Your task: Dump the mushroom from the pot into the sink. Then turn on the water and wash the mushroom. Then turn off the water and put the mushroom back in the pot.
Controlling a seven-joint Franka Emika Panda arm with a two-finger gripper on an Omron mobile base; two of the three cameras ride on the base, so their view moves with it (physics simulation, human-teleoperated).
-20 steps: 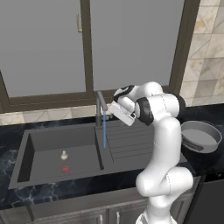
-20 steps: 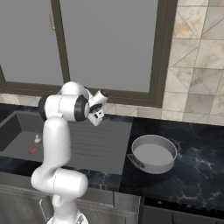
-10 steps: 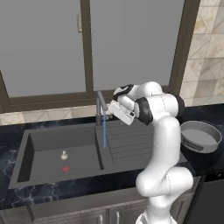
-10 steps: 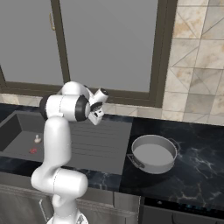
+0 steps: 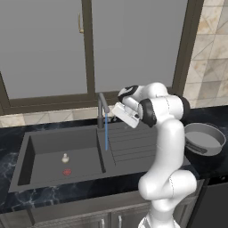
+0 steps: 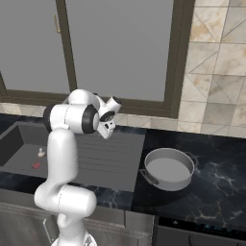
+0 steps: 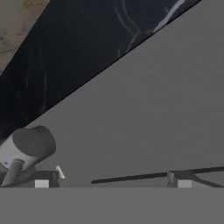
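Water runs from the faucet [image 5: 103,107] into the sink [image 5: 53,147]; the mushroom [image 5: 65,157] sits left of the stream, just above the drain. The gripper [image 5: 116,112], jaws open and empty, hovers beside the faucet; best to nudge its lever gently to shut the water off. The pot [image 5: 204,139] waits on the counter, well right of the faucet.

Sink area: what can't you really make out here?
- Mushroom: too small in both base views to show any detail.
- Where the water lands: it falls near the divider of the sink, but the exact spot is unclear.
- Faucet handle: hidden behind the arm in the right base view; cut off at the corner of the hand view.
- Hand: fingertips barely show at the hand view's bottom edge.
- Pot: partly covered by the arm in the left base view.
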